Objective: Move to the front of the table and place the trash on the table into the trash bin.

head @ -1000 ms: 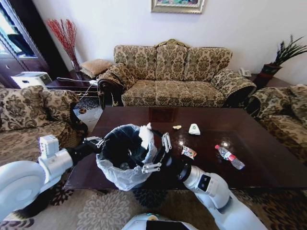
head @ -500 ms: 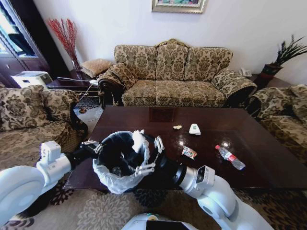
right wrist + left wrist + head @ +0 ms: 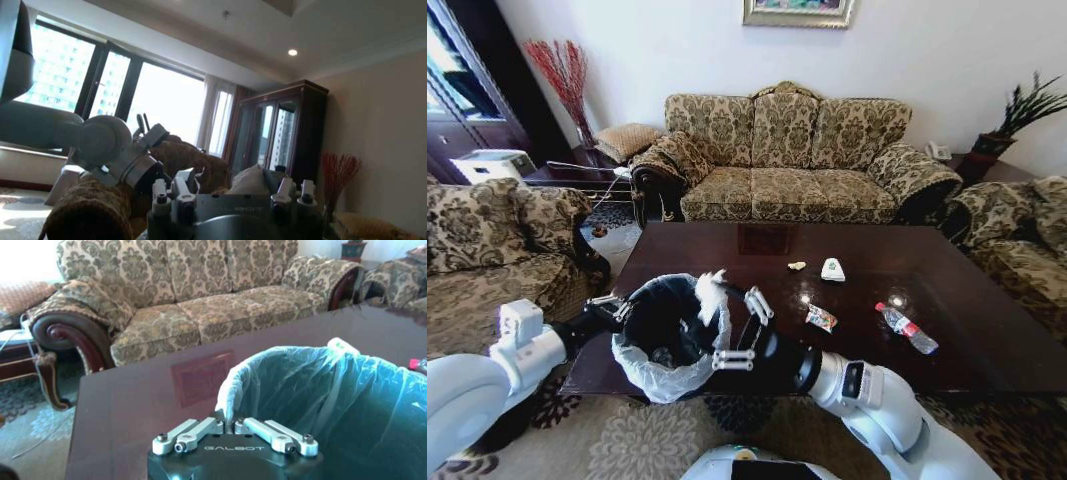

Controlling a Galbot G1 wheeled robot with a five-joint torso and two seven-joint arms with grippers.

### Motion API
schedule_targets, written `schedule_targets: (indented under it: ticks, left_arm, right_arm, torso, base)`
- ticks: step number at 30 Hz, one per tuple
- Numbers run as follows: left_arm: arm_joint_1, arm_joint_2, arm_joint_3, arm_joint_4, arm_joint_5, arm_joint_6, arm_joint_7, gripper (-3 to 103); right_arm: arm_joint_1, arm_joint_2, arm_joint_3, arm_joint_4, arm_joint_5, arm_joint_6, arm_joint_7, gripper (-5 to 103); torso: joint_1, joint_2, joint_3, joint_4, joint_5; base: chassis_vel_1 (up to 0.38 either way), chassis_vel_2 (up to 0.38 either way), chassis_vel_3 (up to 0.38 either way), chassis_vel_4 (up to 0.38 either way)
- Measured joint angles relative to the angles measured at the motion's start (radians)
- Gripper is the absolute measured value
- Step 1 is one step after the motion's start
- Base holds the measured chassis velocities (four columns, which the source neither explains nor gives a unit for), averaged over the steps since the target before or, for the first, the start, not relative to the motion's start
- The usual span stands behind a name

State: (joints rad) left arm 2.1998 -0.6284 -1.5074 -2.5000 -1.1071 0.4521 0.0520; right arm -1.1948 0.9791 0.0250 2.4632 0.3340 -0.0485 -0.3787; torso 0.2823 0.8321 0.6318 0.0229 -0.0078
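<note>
Over the bin (image 3: pixel 663 330) at the table's (image 3: pixel 967 340) near-left corner, right gripper (image 3: pixel 724 322) now lower, fingers spread around white paper (image 3: pixel 708 296); left gripper (image 3: pixel 233 432) pinched on the liner rim; bottle (image 3: pixel 905 327), wrapper (image 3: pixel 821 318), packet (image 3: pixel 832 269) still beyond the bin.

- A three-seat sofa (image 3: pixel 785 155) in beige-and-brown floral fabric stands against the pale wall (image 3: pixel 927 50), upper centre.
- A framed picture (image 3: pixel 798 11) hangs above it.
- Matching armchair (image 3: pixel 487 245) at left.
- Red dried branches (image 3: pixel 560 70) upper left.
- A green potted plant (image 3: pixel 1017 115) upper right.
- Patterned carpet (image 3: pixel 627 440) along the bottom.
</note>
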Motion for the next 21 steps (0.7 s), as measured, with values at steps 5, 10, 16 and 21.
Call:
schedule_targets:
  ticks: [5,10,16,21]
  left_arm:
    - [0.011,-0.014,-0.009,0.0,0.003,-0.003,0.002,1]
    - [0.02,-0.026,-0.02,0.0,0.003,-0.007,0.005,1]
    - [0.032,-0.058,-0.034,0.0,0.006,-0.017,0.014,1]
    - [0.032,-0.071,-0.034,0.0,0.015,-0.023,0.023,1]
  right_arm:
    - [-0.019,0.003,-0.015,-0.001,0.024,-0.023,0.0,51]
    - [-0.026,0.015,-0.011,-0.006,0.025,-0.015,0.008,39]
    - [-0.034,0.018,-0.005,-0.021,-0.016,0.01,-0.02,37]
    - [-0.039,0.018,-0.005,-0.024,-0.036,0.02,-0.051,25]
  torso:
    - [0.0,0.0,0.0,-0.0002,-0.0001]
    - [0.0,0.0,0.0,0.0,0.0]
    - [0.0,0.0,0.0,-0.0002,-0.0001]
    - [0.0,0.0,0.0,-0.0002,0.0]
  base:
    - [0.0,0.0,0.0,0.0]
    - [0.0,0.0,0.0,0.0]
    - [0.0,0.0,0.0,0.0]
    - [0.0,0.0,0.0,0.0]
